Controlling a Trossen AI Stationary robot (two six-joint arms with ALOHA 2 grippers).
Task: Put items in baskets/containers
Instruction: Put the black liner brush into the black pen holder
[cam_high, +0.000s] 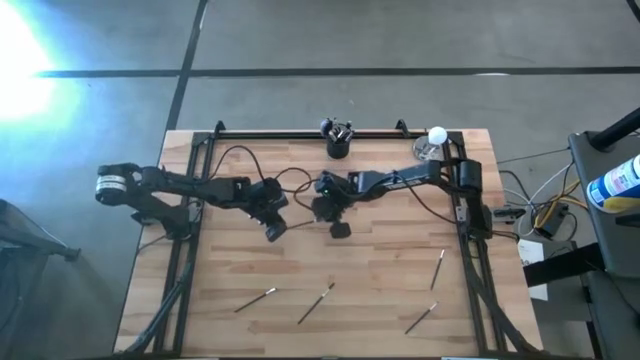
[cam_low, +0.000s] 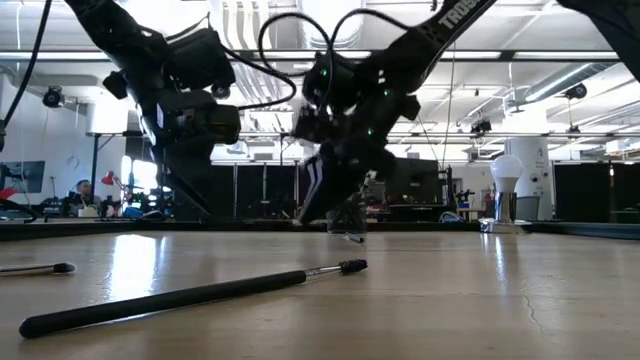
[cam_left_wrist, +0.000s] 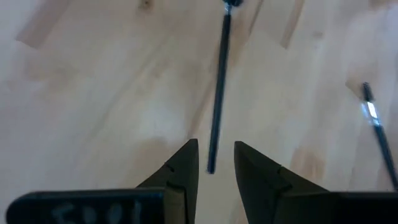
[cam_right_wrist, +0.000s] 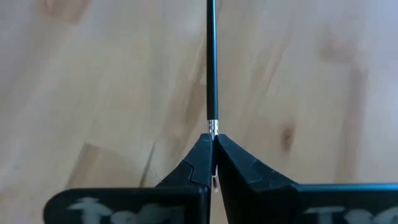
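Note:
My right gripper hangs over the table's middle, shut on a dark-handled brush. My left gripper is beside it toward the left, raised above the wood and open. In the left wrist view its fingers stand above the end of the dark brush held in my right gripper, without touching it. The black cup stands upright at the far edge and holds several brushes. More brushes lie flat near the near edge. My right gripper pinches the brush between its two fingertips at the silvery ferrule. The dark handle runs straight out ahead of the fingers, along them, and leaves the wrist picture. Whether its far end touches the table cannot be told.
A small shiny dish with a white ball sits at the far right corner. A black rail runs along the far edge. Cables trail from both arms over the far half. In the low view a long dark brush lies in the foreground.

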